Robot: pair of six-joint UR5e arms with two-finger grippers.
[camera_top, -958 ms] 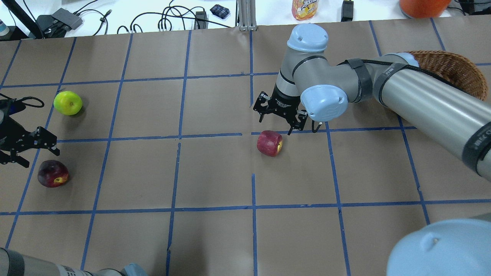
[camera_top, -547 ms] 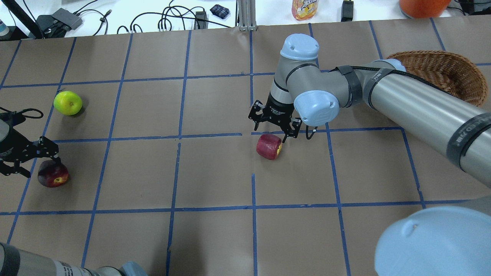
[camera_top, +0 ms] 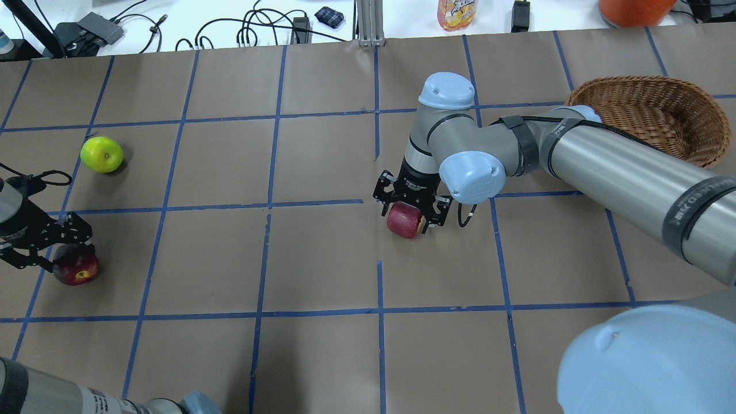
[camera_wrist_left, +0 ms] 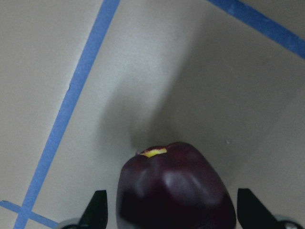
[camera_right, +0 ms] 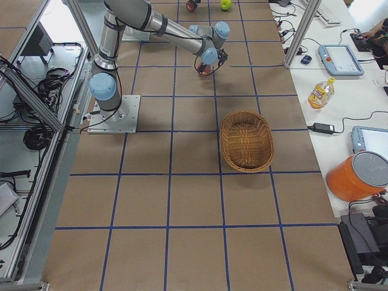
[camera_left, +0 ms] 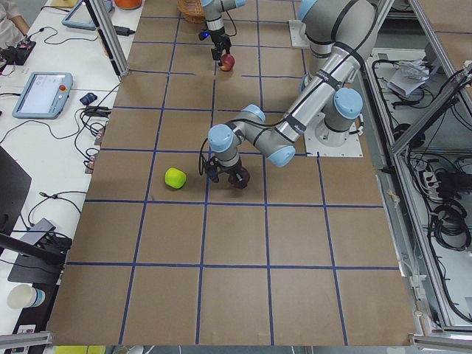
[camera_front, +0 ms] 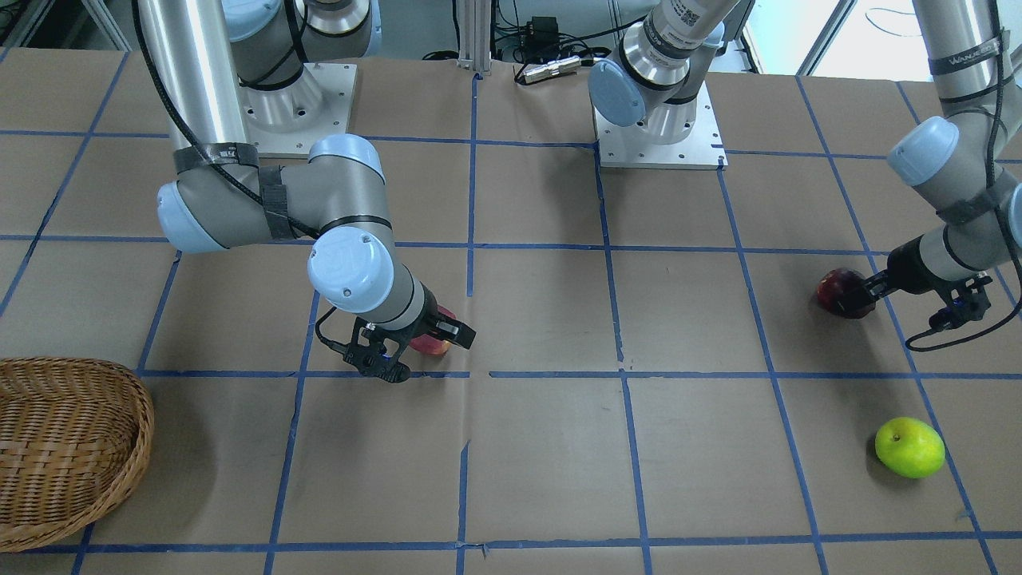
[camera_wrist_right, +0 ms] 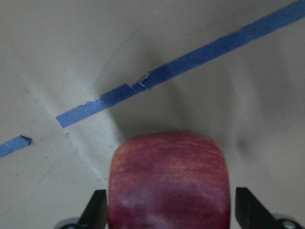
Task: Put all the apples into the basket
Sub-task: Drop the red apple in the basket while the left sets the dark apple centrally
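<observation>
Tabletop is showing tan-brown with a blue tape grid. Basket is showing light-brown woven wicker. Nearest the basket, red apple is reading faintly streaked. Far from the basket, maroon apple is showing a yellow stem patch and yellow-green apple is reading bright. Right claw and left claw are both showing black.

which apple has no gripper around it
The yellow-green apple, lying alone; the right gripper straddles the red apple, the left gripper the maroon apple.

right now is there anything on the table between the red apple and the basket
No: in the front-facing view only bare brown paper and blue tape lines lie between the red apple and the basket; the right hand straddles the apple.
</observation>
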